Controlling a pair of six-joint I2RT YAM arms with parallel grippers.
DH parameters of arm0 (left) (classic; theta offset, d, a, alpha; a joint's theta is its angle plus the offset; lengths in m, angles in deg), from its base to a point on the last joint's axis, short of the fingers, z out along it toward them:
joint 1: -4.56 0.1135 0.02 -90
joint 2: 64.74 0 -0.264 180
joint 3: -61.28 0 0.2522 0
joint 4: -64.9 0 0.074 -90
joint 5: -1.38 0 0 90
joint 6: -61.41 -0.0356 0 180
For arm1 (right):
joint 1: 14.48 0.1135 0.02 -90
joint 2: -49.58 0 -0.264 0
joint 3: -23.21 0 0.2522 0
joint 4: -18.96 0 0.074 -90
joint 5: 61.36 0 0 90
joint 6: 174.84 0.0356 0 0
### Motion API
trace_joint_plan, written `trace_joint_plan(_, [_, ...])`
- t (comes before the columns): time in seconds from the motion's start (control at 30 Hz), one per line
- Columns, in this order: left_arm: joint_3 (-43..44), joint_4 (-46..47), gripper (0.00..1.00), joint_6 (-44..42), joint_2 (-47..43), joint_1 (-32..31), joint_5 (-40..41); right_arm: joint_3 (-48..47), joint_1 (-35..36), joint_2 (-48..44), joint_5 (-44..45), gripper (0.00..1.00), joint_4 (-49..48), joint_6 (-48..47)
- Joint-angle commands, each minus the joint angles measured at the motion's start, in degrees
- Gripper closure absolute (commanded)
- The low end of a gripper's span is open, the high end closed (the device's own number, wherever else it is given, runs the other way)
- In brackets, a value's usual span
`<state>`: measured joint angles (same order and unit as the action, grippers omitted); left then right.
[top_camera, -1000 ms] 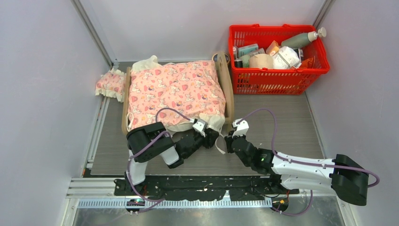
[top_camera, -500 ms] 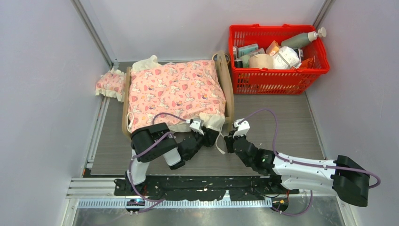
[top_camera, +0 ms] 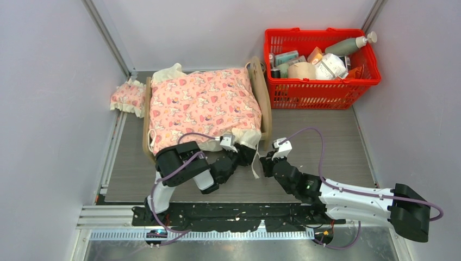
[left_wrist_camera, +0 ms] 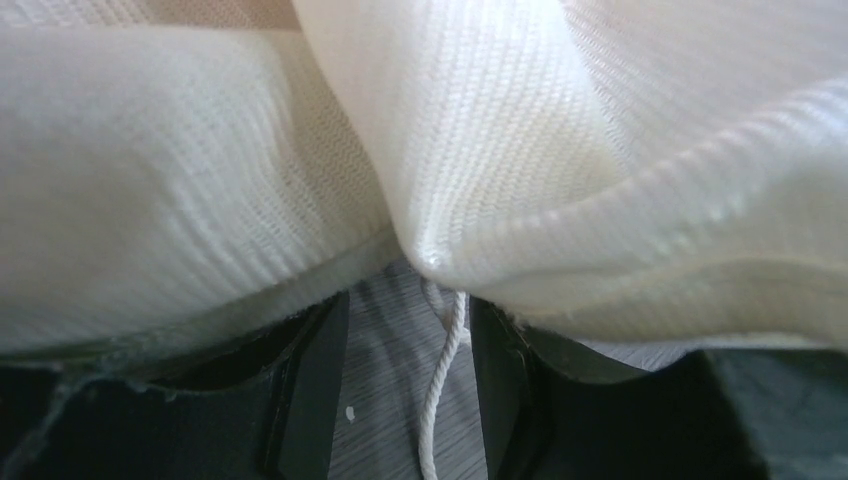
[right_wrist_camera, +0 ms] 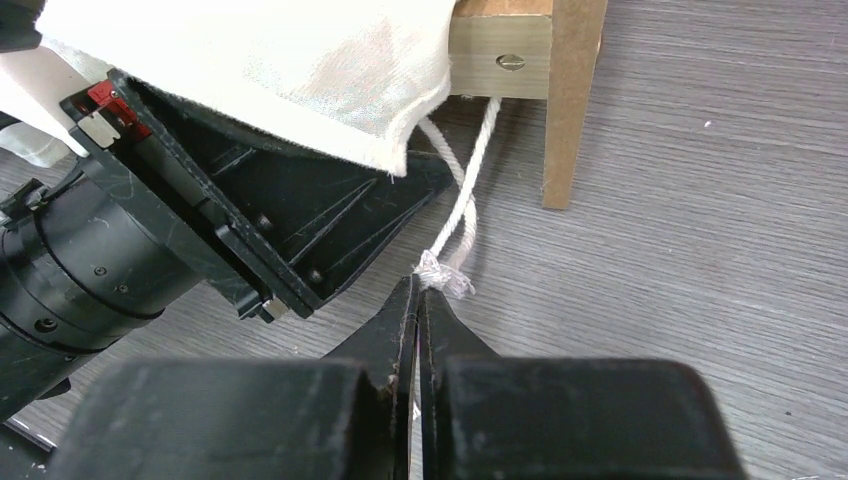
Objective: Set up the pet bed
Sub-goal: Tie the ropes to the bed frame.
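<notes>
The pet bed [top_camera: 266,106] stands at the back middle, its plywood frame mostly covered by the pink patterned blanket [top_camera: 204,106]. The mattress is hidden. My left gripper [top_camera: 247,155] is at the bed's foot. Its jaws are open under the cream frill [left_wrist_camera: 500,150], and a white cord [left_wrist_camera: 445,370] runs between the fingers [left_wrist_camera: 315,390] without being gripped. My right gripper [right_wrist_camera: 418,292] is shut on the cord's frayed end [right_wrist_camera: 443,274], low over the table beside the bed's wooden leg [right_wrist_camera: 570,100]. The cord [right_wrist_camera: 470,190] rises from there to under the frill.
A small pink frilled pillow [top_camera: 127,97] lies left of the bed against the wall. A red basket [top_camera: 282,92] full of bottles and packets stands at the back right. Grey walls close in on both sides. The left gripper's black body [right_wrist_camera: 250,220] sits close beside my right fingers.
The left arm has shifted a little to the right along the bed's foot. The right gripper stays shut on the cord in nearly the same place.
</notes>
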<state>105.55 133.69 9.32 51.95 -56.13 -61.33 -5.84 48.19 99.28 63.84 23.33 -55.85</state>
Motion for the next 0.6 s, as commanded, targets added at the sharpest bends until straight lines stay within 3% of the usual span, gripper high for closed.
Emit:
trace_joint_plan(0.0, [1.5, 2.8, 0.49, -0.5, 0.8, 0.8, 5.1, 0.0, 0.3, -1.0, 0.0, 0.95, -2.8, -0.5])
trace_joint_plan(0.1, [1.4, 2.8, 0.49, 2.2, 1.3, 0.8, 7.0, 0.2, 0.3, -1.1, -0.6, 0.95, -3.4, -0.5])
trace_joint_plan(0.27, [-1.5, 2.9, 0.51, 16.0, 1.5, 0.3, 11.4, 0.8, 0.3, -0.6, -0.8, 0.95, -4.6, -0.6])
trace_joint_plan(0.57, [0.6, 2.8, 0.48, 23.3, 4.8, 0.1, 7.3, 1.2, 0.3, 0.1, -0.3, 0.95, -6.1, -1.0])
